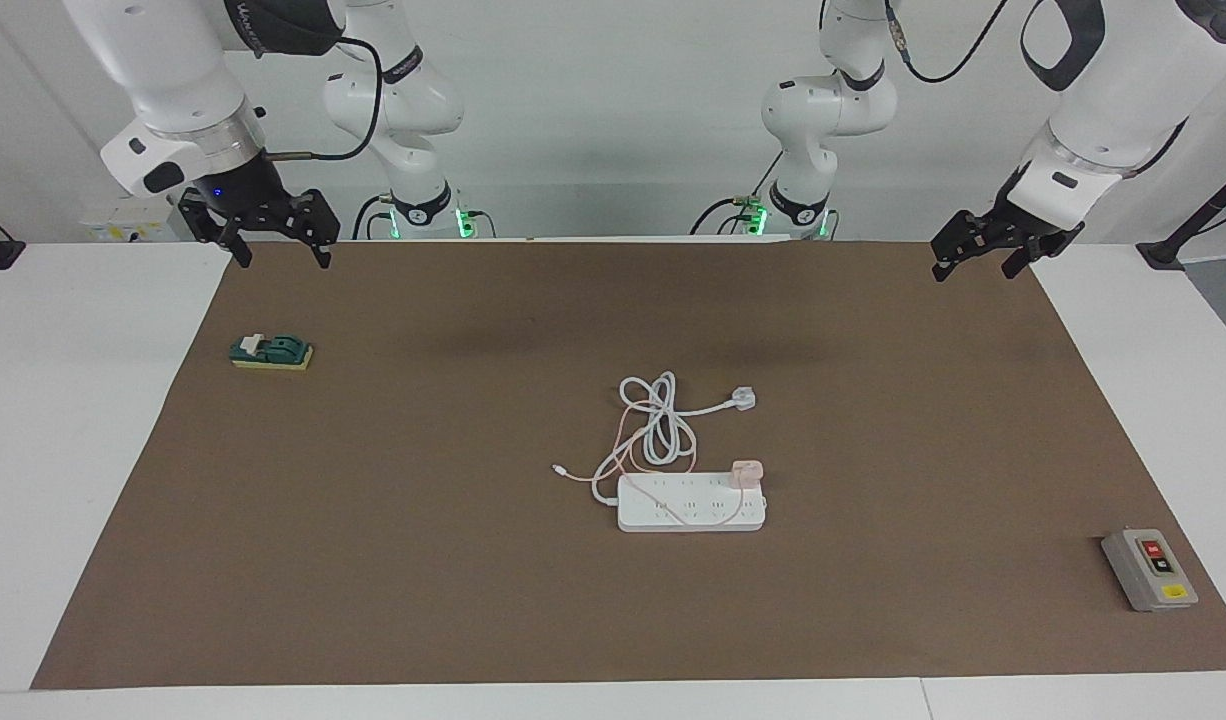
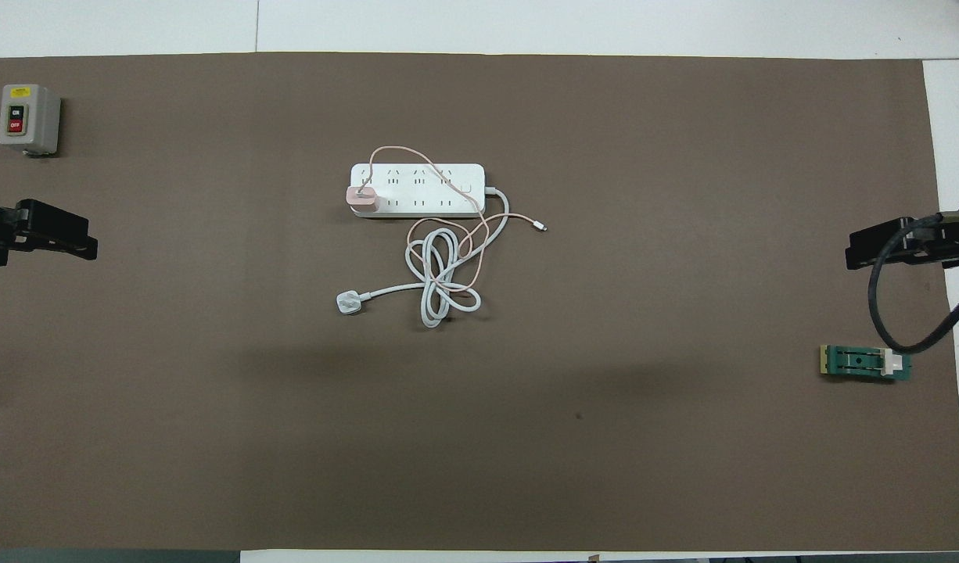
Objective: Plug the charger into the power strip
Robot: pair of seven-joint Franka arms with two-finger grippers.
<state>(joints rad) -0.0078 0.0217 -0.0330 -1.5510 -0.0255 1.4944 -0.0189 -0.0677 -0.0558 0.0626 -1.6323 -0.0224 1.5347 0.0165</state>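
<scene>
The white power strip point(image 1: 691, 503) lies flat near the middle of the brown mat; it also shows in the overhead view point(image 2: 417, 190). The pale-pink charger point(image 1: 747, 472) stands on the strip's end toward the left arm, on a socket in the row nearer the robots; it also shows from above point(image 2: 361, 199). Its thin pink cable point(image 1: 623, 430) loops over the strip and the mat. My left gripper point(image 1: 973, 268) and right gripper point(image 1: 281, 258) are both open and empty, raised over the mat's left and right sides, well apart from the strip.
The strip's thick white cord point(image 1: 663, 425) lies coiled nearer the robots, ending in a white three-pin plug point(image 1: 742, 398). A grey button box point(image 1: 1149, 569) sits toward the left arm's end. A green and yellow block point(image 1: 271, 352) sits toward the right arm's end.
</scene>
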